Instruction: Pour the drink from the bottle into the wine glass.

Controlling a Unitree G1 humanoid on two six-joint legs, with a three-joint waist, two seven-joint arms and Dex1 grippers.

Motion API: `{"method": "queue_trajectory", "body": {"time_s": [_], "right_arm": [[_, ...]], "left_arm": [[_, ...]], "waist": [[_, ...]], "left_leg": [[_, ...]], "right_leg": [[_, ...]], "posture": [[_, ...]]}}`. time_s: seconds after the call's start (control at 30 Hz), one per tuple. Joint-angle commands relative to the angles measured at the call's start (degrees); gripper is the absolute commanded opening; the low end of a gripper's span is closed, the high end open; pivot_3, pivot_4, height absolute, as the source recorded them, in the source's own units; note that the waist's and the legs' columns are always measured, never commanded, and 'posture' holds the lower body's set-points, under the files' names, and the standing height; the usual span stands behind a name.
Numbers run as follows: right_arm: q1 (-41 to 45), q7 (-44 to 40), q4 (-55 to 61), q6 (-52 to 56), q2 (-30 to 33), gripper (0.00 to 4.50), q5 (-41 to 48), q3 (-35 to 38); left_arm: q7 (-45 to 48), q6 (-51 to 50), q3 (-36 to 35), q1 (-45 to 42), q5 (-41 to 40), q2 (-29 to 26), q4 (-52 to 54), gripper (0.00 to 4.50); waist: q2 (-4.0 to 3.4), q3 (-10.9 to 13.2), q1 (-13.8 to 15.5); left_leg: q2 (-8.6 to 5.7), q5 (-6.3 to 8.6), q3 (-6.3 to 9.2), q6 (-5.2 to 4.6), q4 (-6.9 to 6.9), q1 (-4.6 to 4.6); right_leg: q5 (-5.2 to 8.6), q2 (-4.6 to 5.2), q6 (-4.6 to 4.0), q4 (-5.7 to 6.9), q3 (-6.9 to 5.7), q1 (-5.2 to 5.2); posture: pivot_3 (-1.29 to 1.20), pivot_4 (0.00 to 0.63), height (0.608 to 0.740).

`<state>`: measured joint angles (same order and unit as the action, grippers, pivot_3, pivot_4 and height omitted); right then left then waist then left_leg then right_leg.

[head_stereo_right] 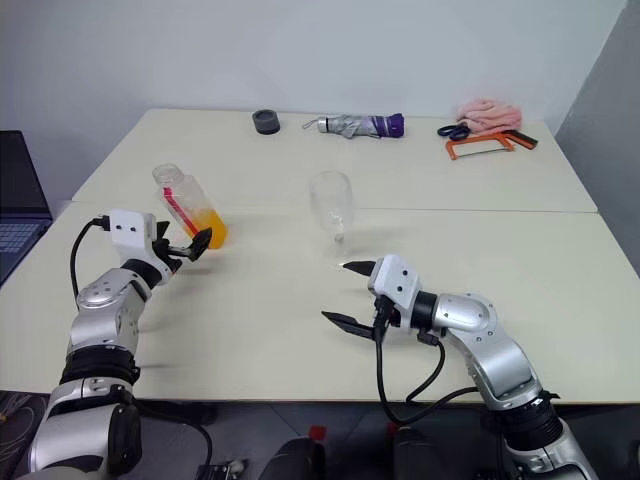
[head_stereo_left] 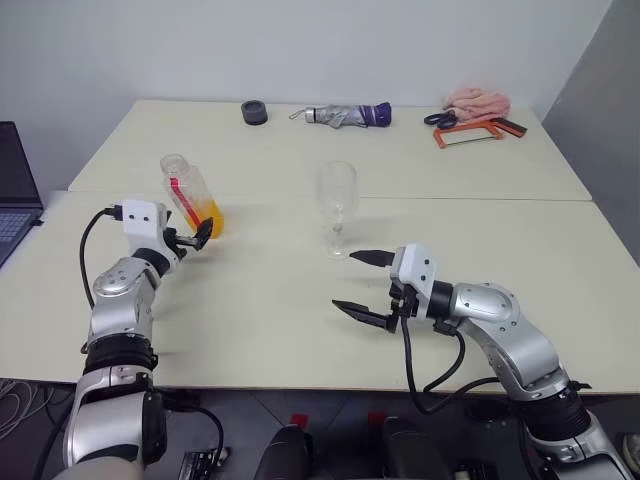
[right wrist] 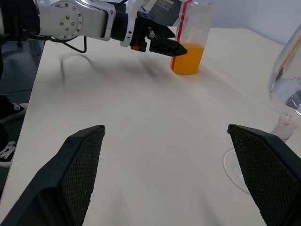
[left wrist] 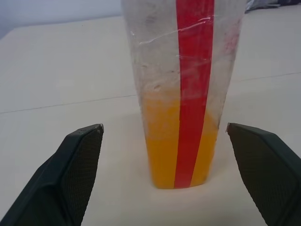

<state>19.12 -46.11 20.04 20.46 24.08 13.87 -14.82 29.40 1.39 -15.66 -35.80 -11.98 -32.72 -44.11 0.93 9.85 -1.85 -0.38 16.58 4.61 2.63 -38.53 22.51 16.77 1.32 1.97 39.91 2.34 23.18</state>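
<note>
Inside bottle [head_stereo_left: 192, 197] — orange drink [head_stereo_left: 208, 217]

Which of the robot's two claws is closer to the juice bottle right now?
Left. The left end effector is open right at the bottle, fingers either side, not gripping. The right end effector sits open near the wine glass, well away.

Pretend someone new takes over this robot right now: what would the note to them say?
Left tool: open, at the bottle, not gripping it yet.
Right tool: open, empty, just short of the wine glass.
The bottle stands uncapped on the table, with the drink filling its lower part. The wine glass stands upright and empty.
Done: the approach to the bottle.
Left: grip the bottle, carry it to the glass, pour.
</note>
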Motion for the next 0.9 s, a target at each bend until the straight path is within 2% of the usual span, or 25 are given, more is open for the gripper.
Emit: {"method": "queue_trajectory", "body": {"time_s": [0.03,0.17,0.2,0.3,0.33,0.5,0.7,0.9], "right_arm": [[1.4,0.3,1.1,-1.4,-0.3,4.46,-0.1,0.3],[2.2,0.4,0.7,-1.5,-1.5,4.46,1.0,0.9],[2.4,0.3,0.7,-1.5,-1.8,4.50,1.2,1.0],[2.9,0.0,0.3,-1.8,-2.1,4.50,0.9,0.6],[3.1,0.0,0.2,-1.9,-2.2,4.50,0.8,0.5],[3.2,0.0,0.2,-2.1,-2.3,4.50,0.6,0.2],[2.6,1.0,1.3,-1.9,-2.1,4.50,0.6,1.1],[1.1,5.2,5.5,2.5,-2.5,4.50,4.9,6.6]], "left_arm": [[0.4,2.8,0.2,-3.3,1.0,-1.2,-3.2,4.50],[0.3,4.6,0.5,-5.9,1.8,-1.1,-7.7,4.50],[0.3,5.0,0.6,-6.4,1.9,-1.0,-8.5,4.12],[0.6,5.9,0.4,-7.8,1.9,-0.7,-10.9,3.38],[0.6,6.2,0.4,-8.1,1.9,-0.7,-11.6,2.98],[1.7,6.9,0.4,-9.3,1.8,-0.6,-13.2,1.72],[3.3,7.7,1.6,-9.1,2.4,-0.5,-10.3,1.66],[4.2,8.0,7.2,-7.5,6.0,0.6,3.4,1.66]], "waist": [[0.00,0.0,0.0],[0.00,0.0,0.0],[0.00,0.0,0.0],[0.00,0.0,0.0],[0.00,0.0,0.0],[0.00,0.0,0.0],[0.00,0.0,0.0],[0.02,0.0,0.1]], "left_leg": [[0.00,0.00,0.01,0.00,-0.01,0.00],[-0.01,0.00,0.01,0.00,-0.07,0.03],[-0.01,0.00,0.01,0.00,-0.08,0.04],[-0.02,0.00,0.02,0.00,-0.11,0.06],[-0.02,0.00,0.03,0.00,-0.12,0.07],[-0.03,0.00,0.03,0.00,-0.15,0.08],[-0.03,0.00,0.06,0.00,-0.18,0.12],[0.03,-0.01,0.21,0.02,-0.26,0.31]], "right_leg": [[0.00,-0.01,0.00,0.01,-0.01,0.00],[0.00,-0.02,0.00,0.02,-0.01,0.01],[0.00,-0.02,0.00,0.02,-0.01,0.02],[0.00,-0.02,0.00,0.03,-0.02,0.02],[0.00,-0.02,0.00,0.03,-0.03,0.02],[0.00,-0.02,0.00,0.04,-0.04,0.03],[0.00,-0.02,0.00,0.05,-0.05,0.03],[-0.01,0.06,0.00,0.05,-0.12,0.09]], "posture": [[0.00,0.150,0.740],[0.00,0.150,0.740],[0.00,0.150,0.740],[0.00,0.150,0.740],[0.00,0.150,0.740],[0.00,0.150,0.740],[0.00,0.150,0.740],[0.00,0.150,0.740]]}}
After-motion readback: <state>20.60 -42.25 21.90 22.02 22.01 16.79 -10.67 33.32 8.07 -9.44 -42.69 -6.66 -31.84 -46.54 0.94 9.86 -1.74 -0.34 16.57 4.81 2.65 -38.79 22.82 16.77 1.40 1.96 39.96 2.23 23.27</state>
